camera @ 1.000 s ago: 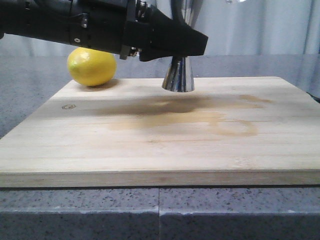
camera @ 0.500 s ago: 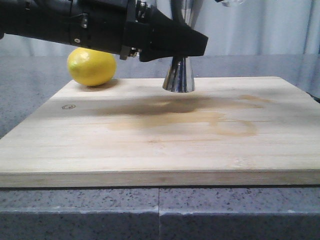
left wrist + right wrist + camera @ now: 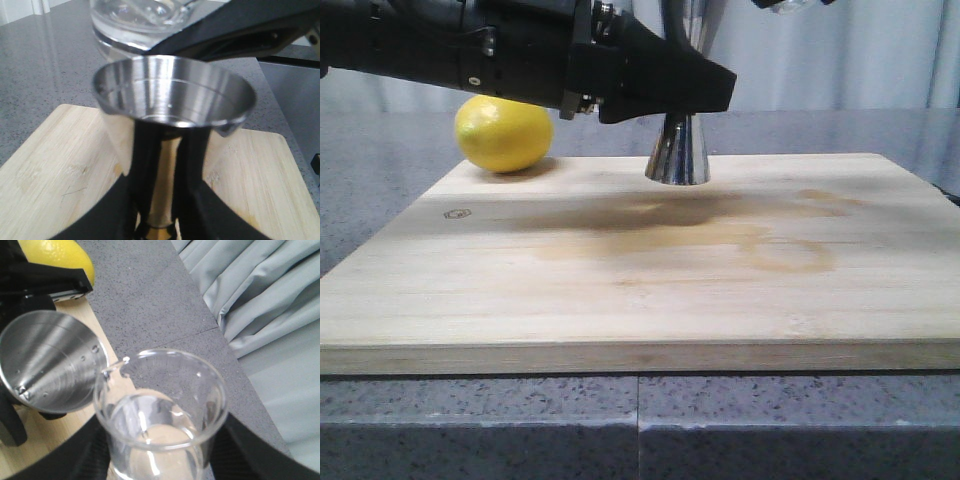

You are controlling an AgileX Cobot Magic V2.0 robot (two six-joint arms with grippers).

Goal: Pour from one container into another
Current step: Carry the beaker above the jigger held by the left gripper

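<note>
The steel jigger (image 3: pixel 677 150) is held above the wooden board (image 3: pixel 640 280), and my left gripper (image 3: pixel 670 90) is shut on its narrow waist. In the left wrist view the black fingers (image 3: pixel 145 165) flank the gold-banded waist below the jigger's open cup (image 3: pixel 172 90), the left gripper (image 3: pixel 169 150) closed around it. The clear glass beaker (image 3: pixel 160 405) hangs above and beside the jigger (image 3: pixel 50 360), held in my right gripper (image 3: pixel 160 455), its pouring lip right at the jigger's rim. Small droplets cling inside the jigger. The beaker (image 3: pixel 140 20) appears to hold clear liquid. Only its bottom (image 3: pixel 788 4) shows in the front view.
A yellow lemon (image 3: pixel 503 132) lies at the board's far left corner, behind the left arm. The board carries a dark stain (image 3: pixel 670 225) in its middle. Grey speckled counter (image 3: pixel 480 420) surrounds the board, with pale curtains (image 3: pixel 270 315) behind.
The beaker's bottom has edged a little further into the top of the front view. The left arm, jigger and lemon have not moved.
</note>
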